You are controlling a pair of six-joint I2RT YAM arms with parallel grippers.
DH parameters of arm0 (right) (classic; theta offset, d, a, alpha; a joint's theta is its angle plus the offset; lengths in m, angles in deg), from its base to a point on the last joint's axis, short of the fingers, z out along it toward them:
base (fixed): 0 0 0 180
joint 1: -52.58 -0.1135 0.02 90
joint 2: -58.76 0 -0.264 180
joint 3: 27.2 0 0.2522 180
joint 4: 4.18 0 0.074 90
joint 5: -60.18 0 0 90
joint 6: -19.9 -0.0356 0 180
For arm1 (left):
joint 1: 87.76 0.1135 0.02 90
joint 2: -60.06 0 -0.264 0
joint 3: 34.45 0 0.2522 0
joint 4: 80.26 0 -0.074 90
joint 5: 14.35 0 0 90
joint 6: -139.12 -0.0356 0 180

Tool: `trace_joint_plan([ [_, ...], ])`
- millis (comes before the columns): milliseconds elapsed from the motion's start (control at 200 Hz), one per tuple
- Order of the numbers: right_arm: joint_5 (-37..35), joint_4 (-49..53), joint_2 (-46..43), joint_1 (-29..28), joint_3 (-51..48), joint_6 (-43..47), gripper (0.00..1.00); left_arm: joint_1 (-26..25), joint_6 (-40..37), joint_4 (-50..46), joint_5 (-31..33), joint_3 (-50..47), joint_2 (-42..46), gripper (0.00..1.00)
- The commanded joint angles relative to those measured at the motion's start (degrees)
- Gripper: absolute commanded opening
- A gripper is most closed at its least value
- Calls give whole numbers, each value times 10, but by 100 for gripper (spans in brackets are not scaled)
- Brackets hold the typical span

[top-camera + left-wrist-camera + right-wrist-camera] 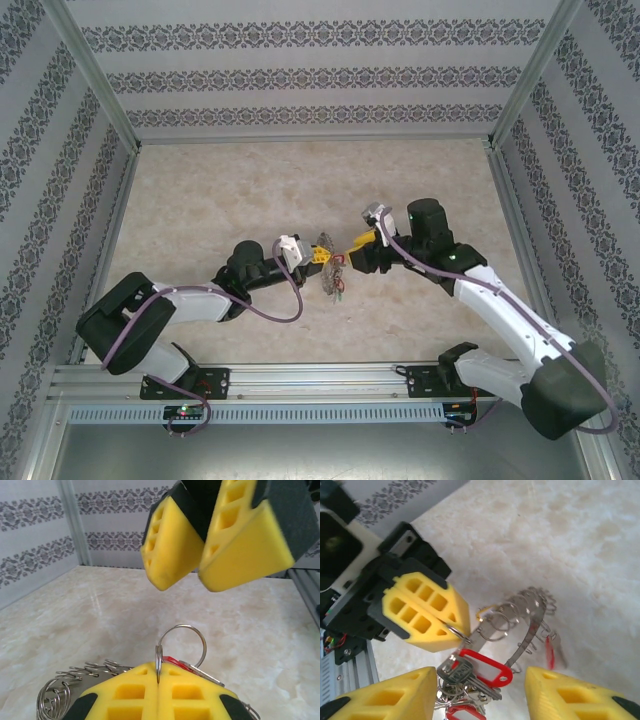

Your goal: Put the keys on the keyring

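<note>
Hanging from clamped left gripper (464, 631) — keyring (536, 622), keys (465, 672) — right gripper (195, 580) parted beside

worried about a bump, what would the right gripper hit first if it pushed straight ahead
Most likely the red-tagged keys hanging just ahead of the open right gripper; the keyring lies beyond, though depth is unclear.

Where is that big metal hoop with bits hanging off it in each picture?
Top external: keyring just below the picture's centre.
Left wrist: keyring in the bottom left corner.
Right wrist: keyring right of centre, curving upward.
Shared landmark: left gripper, shut on a small ring.
</note>
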Motion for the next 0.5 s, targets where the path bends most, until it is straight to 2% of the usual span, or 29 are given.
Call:
trace_joint_plan([
  [0, 29, -53, -3, -23, -9, -12, 52, 7, 8, -15, -52, 21, 28, 0],
  [80, 37, -40, 15, -38, 5, -38, 54, 8, 7, -24, -54, 23, 34, 0],
  [170, 4, -31, 26, -46, 5, -53, 54, 8, 6, -31, -56, 24, 38, 0],
  [260, 20, -35, 35, -49, 0, -54, 53, 7, 10, -27, -56, 23, 37, 0],
  [380, 42, -19, 51, -55, 8, -50, 44, 8, 16, -25, -57, 25, 38, 0],
  [495, 7, -8, 54, -52, 9, -46, 34, 8, 17, -28, -56, 24, 42, 0],
])
